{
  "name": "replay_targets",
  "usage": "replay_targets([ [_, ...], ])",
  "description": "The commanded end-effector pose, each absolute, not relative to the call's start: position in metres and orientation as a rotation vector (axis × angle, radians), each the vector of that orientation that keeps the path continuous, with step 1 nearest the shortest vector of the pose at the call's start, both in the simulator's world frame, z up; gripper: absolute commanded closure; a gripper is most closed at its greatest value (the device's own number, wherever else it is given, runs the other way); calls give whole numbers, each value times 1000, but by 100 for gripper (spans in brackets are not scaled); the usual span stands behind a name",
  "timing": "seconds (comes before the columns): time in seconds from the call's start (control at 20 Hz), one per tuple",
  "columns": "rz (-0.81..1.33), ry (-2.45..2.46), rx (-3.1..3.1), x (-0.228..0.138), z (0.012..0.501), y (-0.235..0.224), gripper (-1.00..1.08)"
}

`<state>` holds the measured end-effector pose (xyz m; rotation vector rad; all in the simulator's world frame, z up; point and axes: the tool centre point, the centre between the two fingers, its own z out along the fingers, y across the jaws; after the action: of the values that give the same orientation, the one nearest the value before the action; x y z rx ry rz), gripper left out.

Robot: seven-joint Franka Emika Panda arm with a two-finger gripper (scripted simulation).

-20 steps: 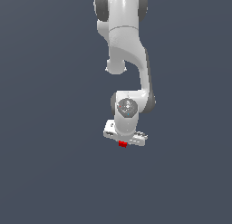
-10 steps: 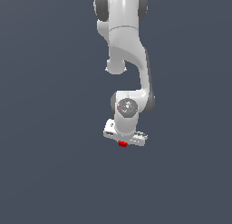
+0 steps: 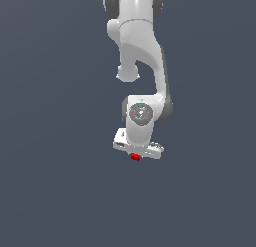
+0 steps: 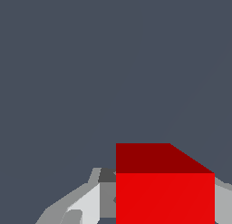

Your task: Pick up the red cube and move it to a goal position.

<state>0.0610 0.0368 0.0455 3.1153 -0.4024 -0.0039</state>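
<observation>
The red cube [image 3: 135, 157] shows as a small bright red block just under the white gripper [image 3: 136, 155] in the exterior view. In the wrist view the red cube [image 4: 165, 191] fills the space between the grey fingers [image 4: 81, 205], which press against its sides. The gripper is shut on the cube. The white arm [image 3: 142, 66] comes down from the top of the exterior view, with the hand's bar [image 3: 120, 140] across its end. The cube's far side is hidden by the hand.
A plain dark grey surface [image 3: 50, 181] fills the background in both views. No other objects show.
</observation>
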Motion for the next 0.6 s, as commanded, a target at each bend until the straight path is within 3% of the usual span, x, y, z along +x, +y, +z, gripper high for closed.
replay_targets([
  [0.0,-1,-403,3116,63,63,36,108],
  [0.55,-1,-403,3116,75,178,31,108],
])
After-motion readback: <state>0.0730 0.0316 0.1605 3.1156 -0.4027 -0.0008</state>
